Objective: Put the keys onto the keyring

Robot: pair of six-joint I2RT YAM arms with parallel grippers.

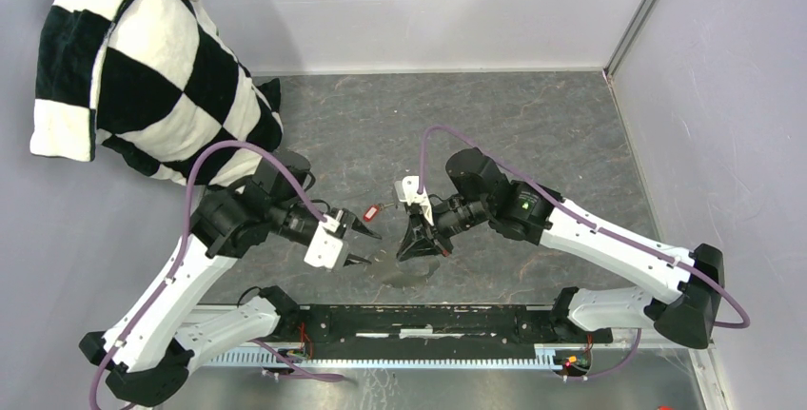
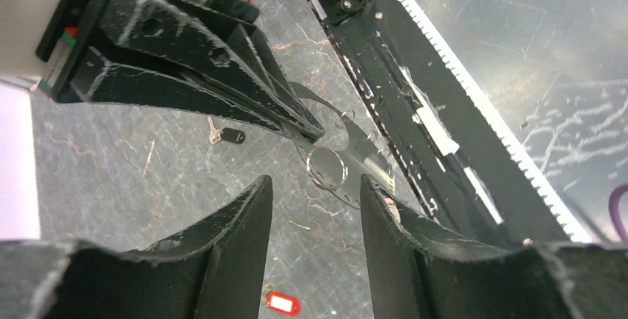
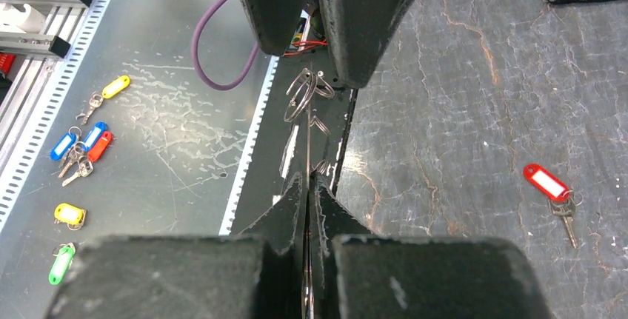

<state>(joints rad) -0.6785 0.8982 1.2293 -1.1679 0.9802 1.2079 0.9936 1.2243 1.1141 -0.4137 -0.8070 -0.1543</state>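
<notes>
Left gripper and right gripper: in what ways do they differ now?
The left gripper is open and empty; the right gripper is shut on the keyring. The left gripper points across at the right gripper; the right gripper points across toward the left gripper. Both have two black fingers.

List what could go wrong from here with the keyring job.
1. The right gripper pinches the keyring only at its fingertips. A nudge from the open left gripper, whose fingers flank it, may twist it or knock it loose.
2. The red-tagged key and the black-headed key lie on the table, unheld. Closing now would likely grab the ring with no key to thread.
</notes>
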